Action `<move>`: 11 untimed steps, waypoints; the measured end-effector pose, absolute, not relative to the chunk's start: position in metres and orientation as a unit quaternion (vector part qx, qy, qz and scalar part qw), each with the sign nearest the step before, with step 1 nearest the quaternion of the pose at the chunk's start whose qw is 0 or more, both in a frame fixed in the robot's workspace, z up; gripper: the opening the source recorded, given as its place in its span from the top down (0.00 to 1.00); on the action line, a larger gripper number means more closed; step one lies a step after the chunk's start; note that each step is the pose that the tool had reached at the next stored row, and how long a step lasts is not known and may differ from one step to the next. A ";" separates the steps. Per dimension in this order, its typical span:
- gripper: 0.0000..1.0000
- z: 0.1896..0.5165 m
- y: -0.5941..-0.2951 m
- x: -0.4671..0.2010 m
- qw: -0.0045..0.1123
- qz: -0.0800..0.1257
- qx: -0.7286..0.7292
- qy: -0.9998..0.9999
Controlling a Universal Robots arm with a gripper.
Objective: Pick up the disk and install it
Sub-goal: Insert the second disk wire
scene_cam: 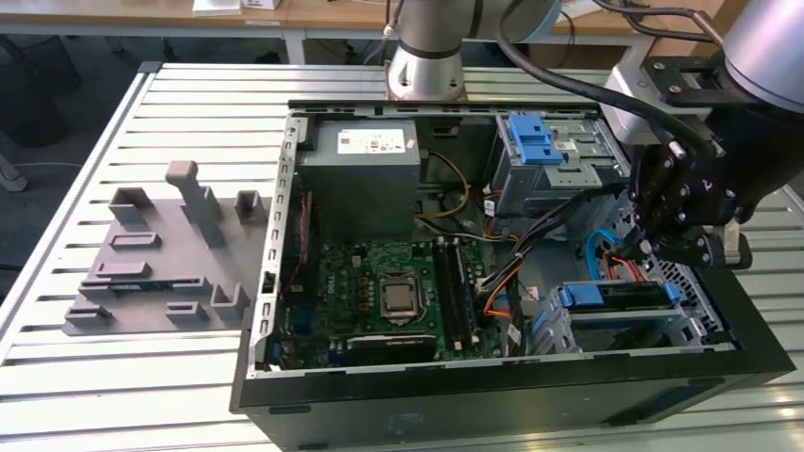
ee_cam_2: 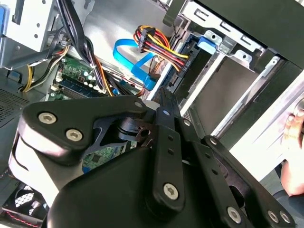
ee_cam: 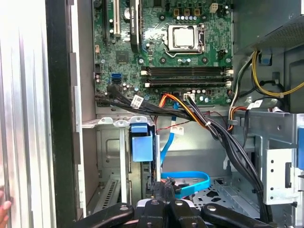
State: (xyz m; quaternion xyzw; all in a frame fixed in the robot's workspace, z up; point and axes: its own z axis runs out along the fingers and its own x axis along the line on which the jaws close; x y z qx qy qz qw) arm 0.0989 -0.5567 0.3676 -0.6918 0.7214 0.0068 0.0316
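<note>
The flat silver disk (scene_cam: 624, 298) in its blue plastic frame sits in the lower drive bay, at the case's corner on the exterior view's right. The black gripper (scene_cam: 656, 247) hovers just above it, fingers closed together on nothing visible. Judgement: seating calls for 1 square push along the bay rails, clear of the flat blue data cable (ee_cam: 190, 178) nearby.

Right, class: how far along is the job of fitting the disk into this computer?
Looks done: the disk already lies in its bay in the corner of the computer case, blue frame showing. In hand: the gripper hangs just above it. Left: whether it is fully seated or cabled cannot be told; a blue cable lies nearby.
</note>
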 end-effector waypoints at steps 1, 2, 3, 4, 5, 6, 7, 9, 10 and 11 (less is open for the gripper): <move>0.90 0.368 -0.555 0.099 0.032 0.007 -0.692 0.721; 0.90 0.368 -0.554 0.099 0.032 0.007 -0.692 0.721; 0.90 0.368 -0.552 0.099 0.032 0.007 -0.692 0.721; 0.90 0.368 -0.551 0.099 0.032 0.007 -0.692 0.721; 0.90 0.368 -0.550 0.099 0.032 0.007 -0.692 0.721; 0.90 0.368 -0.549 0.099 0.031 0.007 -0.692 0.721; 0.89 0.368 -0.547 0.099 0.031 0.006 -0.692 0.721; 0.83 0.368 -0.545 0.099 0.029 0.004 -0.692 0.721; 0.83 0.368 -0.544 0.099 0.028 0.003 -0.692 0.721; 0.82 0.368 -0.542 0.099 0.027 0.002 -0.692 0.721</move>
